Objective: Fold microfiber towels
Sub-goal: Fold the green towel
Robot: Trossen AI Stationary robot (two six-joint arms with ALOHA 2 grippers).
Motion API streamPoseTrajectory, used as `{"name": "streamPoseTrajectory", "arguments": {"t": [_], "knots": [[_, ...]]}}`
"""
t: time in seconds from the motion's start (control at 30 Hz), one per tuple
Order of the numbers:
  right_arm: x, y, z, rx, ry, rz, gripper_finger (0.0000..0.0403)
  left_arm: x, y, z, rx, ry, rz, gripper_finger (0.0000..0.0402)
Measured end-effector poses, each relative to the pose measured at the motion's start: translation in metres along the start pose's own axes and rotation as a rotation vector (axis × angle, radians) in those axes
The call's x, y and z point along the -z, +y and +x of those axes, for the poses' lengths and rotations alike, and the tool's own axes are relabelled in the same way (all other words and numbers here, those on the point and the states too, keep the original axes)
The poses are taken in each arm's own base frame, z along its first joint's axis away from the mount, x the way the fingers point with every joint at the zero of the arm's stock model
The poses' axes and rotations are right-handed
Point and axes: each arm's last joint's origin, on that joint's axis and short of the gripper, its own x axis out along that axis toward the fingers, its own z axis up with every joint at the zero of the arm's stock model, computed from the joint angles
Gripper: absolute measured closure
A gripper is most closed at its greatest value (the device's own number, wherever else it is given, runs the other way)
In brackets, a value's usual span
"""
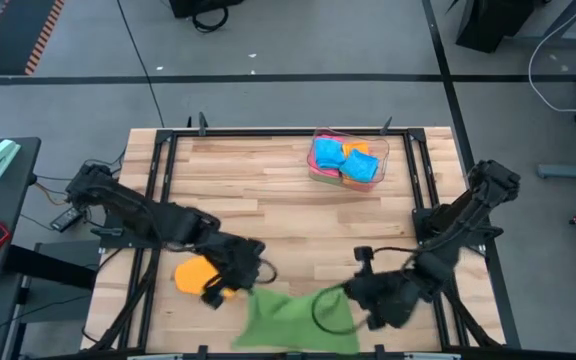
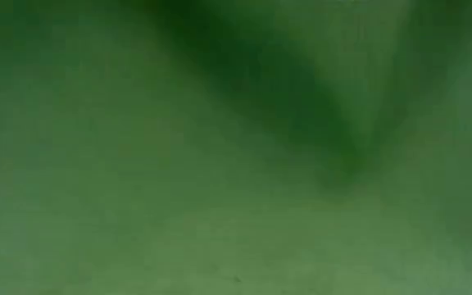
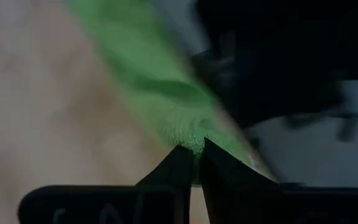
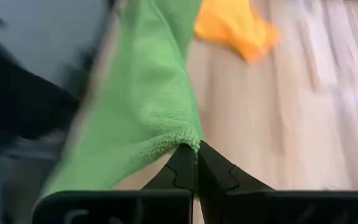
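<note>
A: Two grippers pinch one green towel [image 1: 293,320] at the table's [image 1: 288,200] near edge: the left gripper [image 1: 245,287] is clamped on its far-left corner, the right gripper [image 1: 351,300] is clamped on its far-right corner.

B: How does its long axis run?

A: Left to right between them, the cloth hanging toward the near edge, so neither arm is nearer. An orange towel [image 1: 198,273] lies just left of the left gripper; more towels sit in the clear tray [image 1: 320,172], far right.
</note>
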Motion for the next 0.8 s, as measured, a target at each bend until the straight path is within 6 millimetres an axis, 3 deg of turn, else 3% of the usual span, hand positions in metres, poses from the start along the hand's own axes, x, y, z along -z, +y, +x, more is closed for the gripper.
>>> {"name": "streamPoseTrajectory", "arguments": {"t": [0.17,0.33,0.57,0.8], "knots": [[0.032,-0.028,0.038,0.131,0.131,0.054,0.0392,0.031,0.036,0.015,-0.179,0.078,-0.111,0.0384],[0.060,-0.050,0.061,0.211,0.238,0.074,0.0392,0.055,0.063,0.022,-0.242,0.095,-0.209,0.0393],[0.083,-0.076,0.077,0.284,0.346,0.021,0.0392,0.086,0.096,0.024,-0.436,0.139,-0.304,0.0363],[0.094,-0.104,0.081,0.367,0.490,-0.025,0.0375,0.103,0.120,0.014,-0.512,0.164,-0.398,0.0385]]}}
